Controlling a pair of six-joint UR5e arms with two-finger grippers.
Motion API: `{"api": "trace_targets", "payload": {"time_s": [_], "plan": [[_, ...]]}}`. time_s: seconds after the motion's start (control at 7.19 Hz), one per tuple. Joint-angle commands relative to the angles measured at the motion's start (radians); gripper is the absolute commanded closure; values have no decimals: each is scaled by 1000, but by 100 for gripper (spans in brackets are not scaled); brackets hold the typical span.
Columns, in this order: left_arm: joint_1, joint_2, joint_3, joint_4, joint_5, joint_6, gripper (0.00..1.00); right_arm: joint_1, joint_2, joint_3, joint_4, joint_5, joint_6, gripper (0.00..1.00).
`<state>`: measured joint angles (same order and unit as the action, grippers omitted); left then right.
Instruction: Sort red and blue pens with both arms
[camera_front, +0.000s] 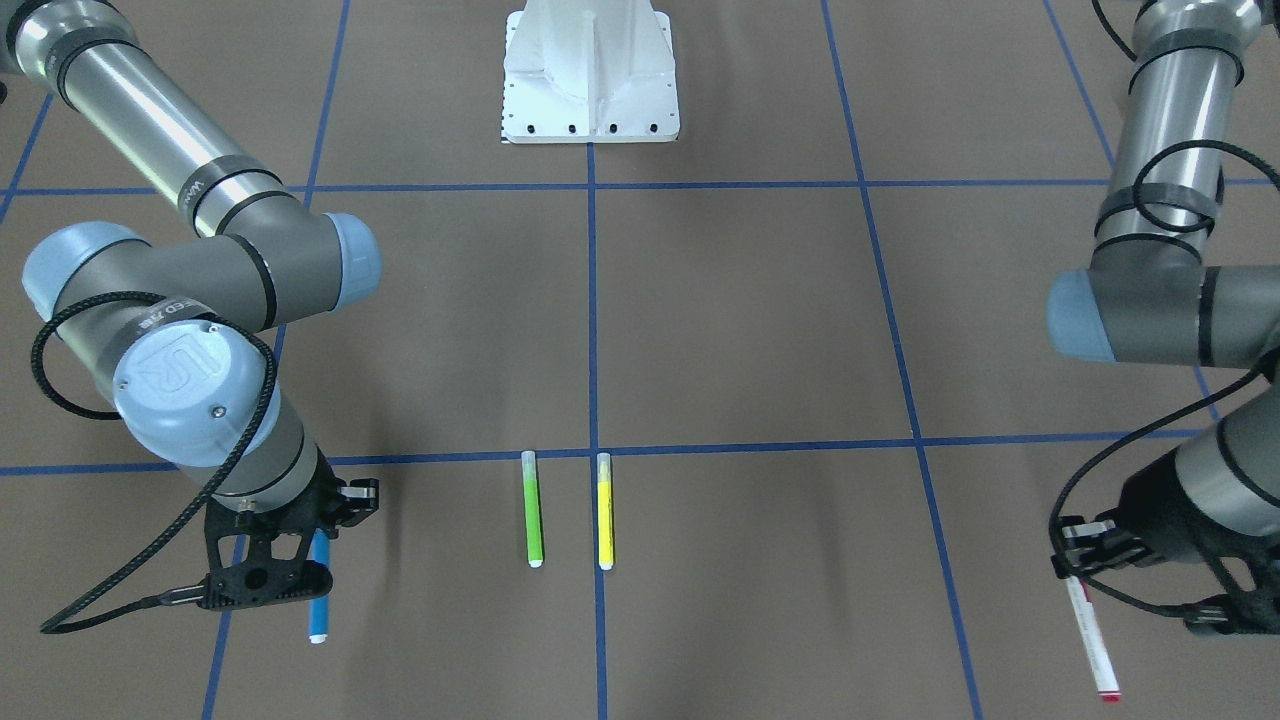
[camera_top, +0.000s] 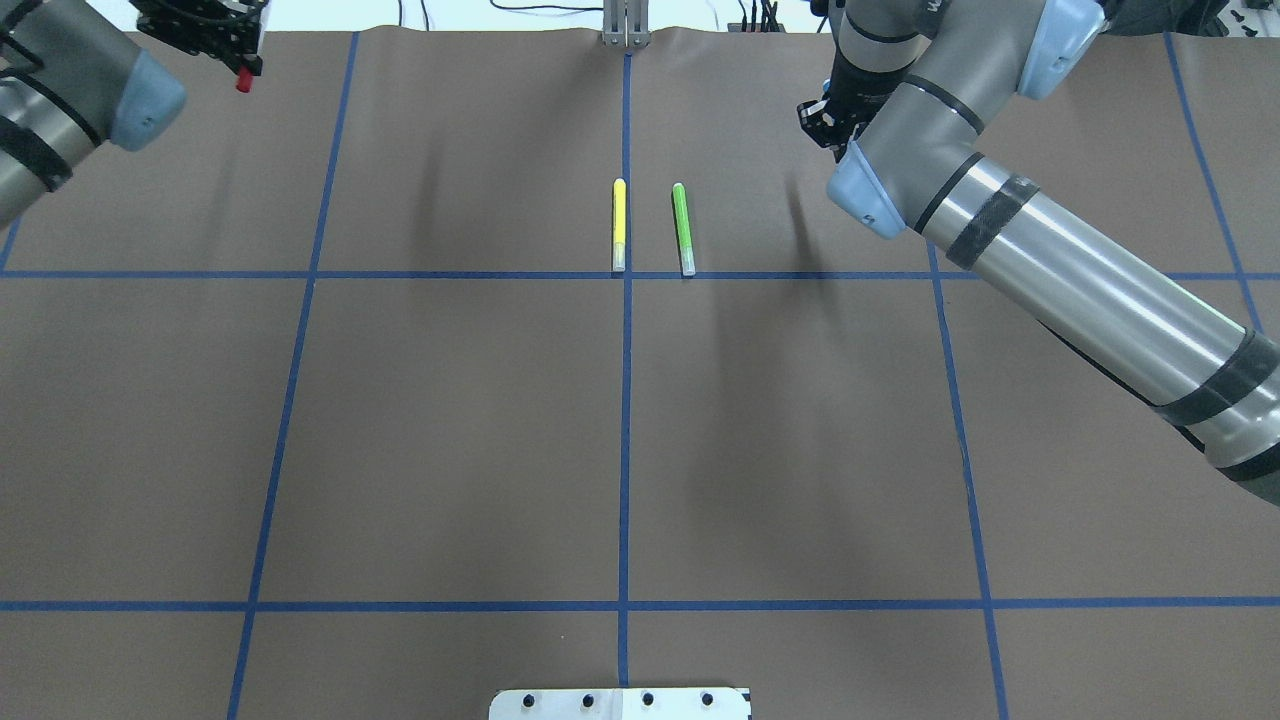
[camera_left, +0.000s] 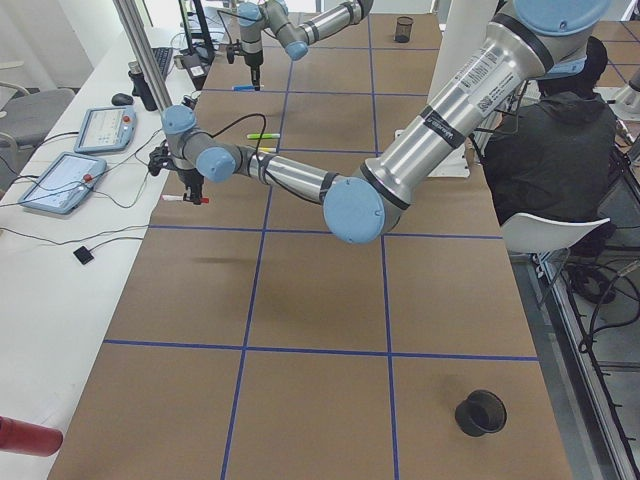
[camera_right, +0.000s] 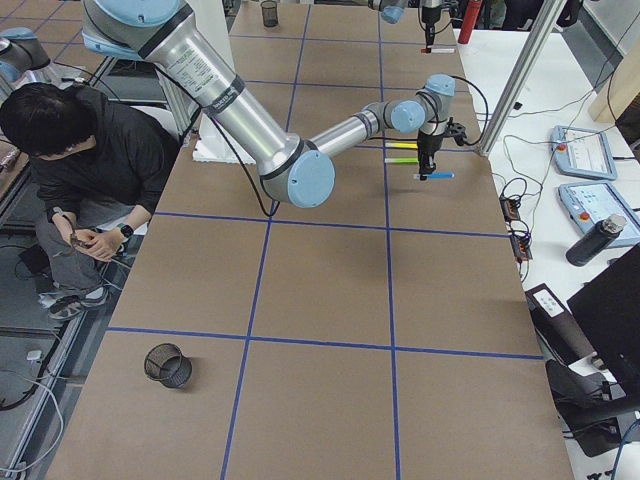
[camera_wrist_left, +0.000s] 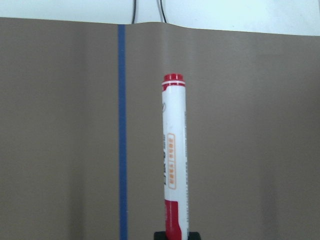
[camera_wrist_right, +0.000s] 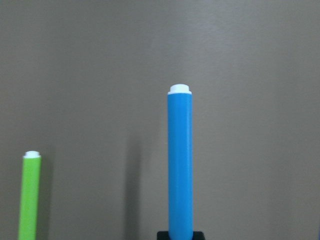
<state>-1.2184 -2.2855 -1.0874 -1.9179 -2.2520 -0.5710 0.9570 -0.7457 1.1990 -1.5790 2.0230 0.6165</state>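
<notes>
At the operators' side of the table (camera_front: 760, 320), we see the two task pens well apart, one in each gripper.

- We read the left gripper (camera_front: 1078, 572) as clamped on the red pen (camera_front: 1097, 645). It grips at the cap end, and the white barrel and red tail stick out toward the paper's edge. On the left wrist cam the pen runs straight out from the fingers, with a blue tape line (camera_wrist_left: 121, 130) to its left.
- We read the right gripper (camera_front: 318, 548) as clamped on the blue pen (camera_front: 318, 600), with the white end plug pointing out. On the right wrist cam the pen's shadow falls on the paper apart from the barrel.
- The green pen (camera_front: 533, 510) and yellow pen (camera_front: 604, 512) lie flat on the table between the grippers. They are parallel and close together but not touching. Yellow sits just beside the centre tape, and green is on the robot's right of it.
- Side cams show a person (camera_right: 70, 160) seated beside the table and a black mesh cup (camera_right: 167, 365) at the near end.
</notes>
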Motion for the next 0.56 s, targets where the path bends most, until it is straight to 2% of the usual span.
{"api": "trace_targets", "payload": {"time_s": [0.0, 0.14, 0.42], "plan": [[-108, 40, -11, 80, 8, 204, 100, 51, -88, 68, -105, -74, -209, 100], [-143, 47, -18, 132, 11, 270, 100, 83, -125, 108, -175, -104, -315, 100], [-191, 86, -25, 192, 83, 424, 100, 176, -246, 198, -213, -135, -549, 100]]}}
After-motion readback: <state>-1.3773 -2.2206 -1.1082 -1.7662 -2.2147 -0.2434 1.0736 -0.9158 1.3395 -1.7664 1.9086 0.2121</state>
